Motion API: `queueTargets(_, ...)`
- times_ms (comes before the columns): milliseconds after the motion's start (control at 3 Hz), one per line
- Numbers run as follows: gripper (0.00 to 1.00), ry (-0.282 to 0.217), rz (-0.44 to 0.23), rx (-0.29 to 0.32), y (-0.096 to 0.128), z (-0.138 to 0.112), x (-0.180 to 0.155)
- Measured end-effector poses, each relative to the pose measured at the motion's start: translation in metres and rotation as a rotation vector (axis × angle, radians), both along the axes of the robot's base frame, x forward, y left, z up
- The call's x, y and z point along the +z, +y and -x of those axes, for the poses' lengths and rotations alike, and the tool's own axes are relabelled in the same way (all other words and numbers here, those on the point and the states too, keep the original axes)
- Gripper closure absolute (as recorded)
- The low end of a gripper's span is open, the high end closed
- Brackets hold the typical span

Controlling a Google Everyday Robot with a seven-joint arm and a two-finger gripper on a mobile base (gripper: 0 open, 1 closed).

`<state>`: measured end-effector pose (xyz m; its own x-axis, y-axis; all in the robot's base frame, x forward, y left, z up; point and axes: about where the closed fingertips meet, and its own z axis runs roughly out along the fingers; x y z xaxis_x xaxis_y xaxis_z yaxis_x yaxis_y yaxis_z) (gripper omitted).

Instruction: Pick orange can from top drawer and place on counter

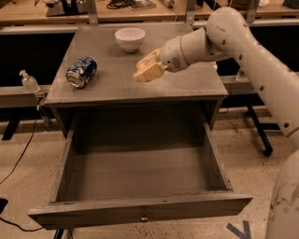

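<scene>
My gripper (147, 69) hangs just above the middle of the grey counter (114, 81), reaching in from the right. Its tan fingers (150, 73) are closed around the orange can, which they almost wholly hide. The top drawer (140, 210) is pulled fully open below the counter. Its inside is bare, and a small metal knob (144, 217) sits on its front panel.
A blue-and-silver soda can (81, 72) lies on its side on the counter's left. A white bowl (130, 38) stands at the back. A clear bottle (30, 83) sits on a ledge to the left. A wooden workbench (140, 11) runs behind. My arm (243, 51) crosses the right side.
</scene>
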<state>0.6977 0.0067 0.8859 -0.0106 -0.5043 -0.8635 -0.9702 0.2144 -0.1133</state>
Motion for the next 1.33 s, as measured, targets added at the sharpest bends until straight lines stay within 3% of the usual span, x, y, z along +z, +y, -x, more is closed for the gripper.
queueTargets(333, 1.00, 0.109, -0.011, -0.086, 0.012, -0.015, -0.018)
queueTargets(667, 0.87, 0.150, -0.004, -0.137, 0.021, -0.022, -0.029)
queueTargets(1000, 0.63, 0.101, -0.002, -0.168, 0.026, -0.022, -0.034)
queueTargets(1333, 0.39, 0.086, -0.009, -0.178, 0.031, -0.024, -0.037)
